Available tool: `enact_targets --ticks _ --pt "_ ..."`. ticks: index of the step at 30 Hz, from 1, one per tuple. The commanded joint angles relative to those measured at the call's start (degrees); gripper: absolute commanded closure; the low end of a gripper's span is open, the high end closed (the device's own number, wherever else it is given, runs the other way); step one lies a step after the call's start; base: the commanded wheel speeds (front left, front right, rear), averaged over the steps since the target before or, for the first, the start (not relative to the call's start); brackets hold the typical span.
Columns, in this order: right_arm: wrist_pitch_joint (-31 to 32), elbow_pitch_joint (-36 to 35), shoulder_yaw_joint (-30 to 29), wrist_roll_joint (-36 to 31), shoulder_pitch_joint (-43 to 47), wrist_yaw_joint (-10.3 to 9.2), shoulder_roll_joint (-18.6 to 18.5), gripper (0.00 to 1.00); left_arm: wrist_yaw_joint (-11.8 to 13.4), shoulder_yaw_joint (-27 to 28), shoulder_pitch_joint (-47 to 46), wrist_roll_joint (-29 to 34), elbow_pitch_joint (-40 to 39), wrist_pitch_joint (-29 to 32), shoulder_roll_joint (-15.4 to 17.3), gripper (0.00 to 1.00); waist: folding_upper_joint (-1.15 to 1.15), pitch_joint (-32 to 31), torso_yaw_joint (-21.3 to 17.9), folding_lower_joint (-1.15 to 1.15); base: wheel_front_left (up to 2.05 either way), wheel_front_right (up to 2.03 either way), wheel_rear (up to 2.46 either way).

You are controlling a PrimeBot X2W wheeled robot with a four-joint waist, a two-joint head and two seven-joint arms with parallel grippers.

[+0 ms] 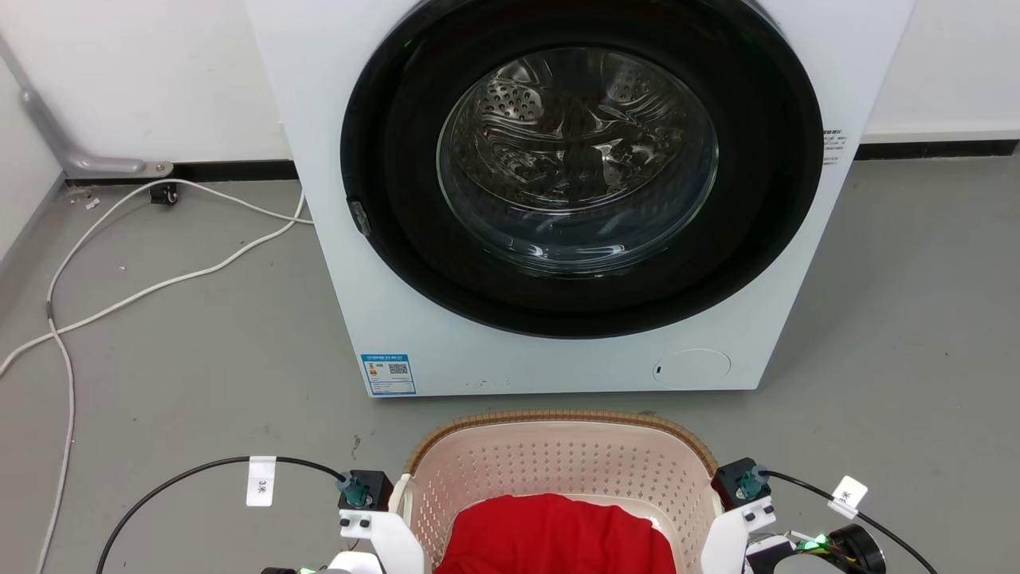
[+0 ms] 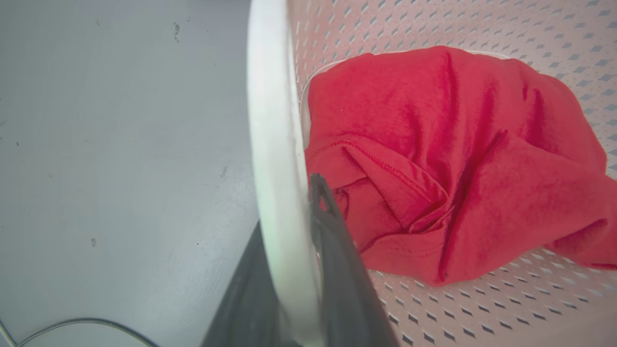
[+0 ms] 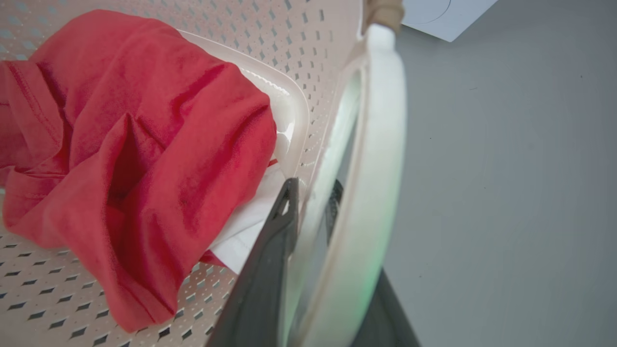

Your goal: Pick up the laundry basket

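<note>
The laundry basket (image 1: pixel 558 462), cream and perforated with a brown woven rim, is at the bottom middle of the head view, just in front of the washer. A red garment (image 1: pixel 558 534) lies inside over something white. My left gripper (image 2: pixel 289 207) is shut on the basket's white left handle (image 2: pixel 272 120), with one dark finger inside the basket and the other outside. My right gripper (image 3: pixel 313 188) is shut on the white right handle (image 3: pixel 381 144) in the same way. In the head view, both wrists flank the basket's sides.
A white front-loading washing machine (image 1: pixel 382 239) with its round glass door (image 1: pixel 578 159) shut stands directly behind the basket. White cables (image 1: pixel 159 287) trail over the grey floor at the left. Black cables (image 1: pixel 199 470) loop from both wrists. Bare floor lies to the right.
</note>
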Motion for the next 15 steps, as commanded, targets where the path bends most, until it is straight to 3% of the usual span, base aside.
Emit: enact_targets --ticks 1,15 --pt "-0.4 -0.4 0.9 0.1 0.4 0.82 1.2 1.0 -0.7 -0.4 -0.6 0.0 -0.7 -0.5 -0.9 1.0 0.0 -0.1 0.0 0.0 0.0 0.0 0.0" --pt "-0.5 -0.3 2.7 1.2 0.4 0.82 0.5 1.0 -0.7 -1.3 -0.4 -0.9 -0.4 -0.9 -1.0 1.0 0.0 -0.2 0.1 0.0 0.0 0.0 0.0"
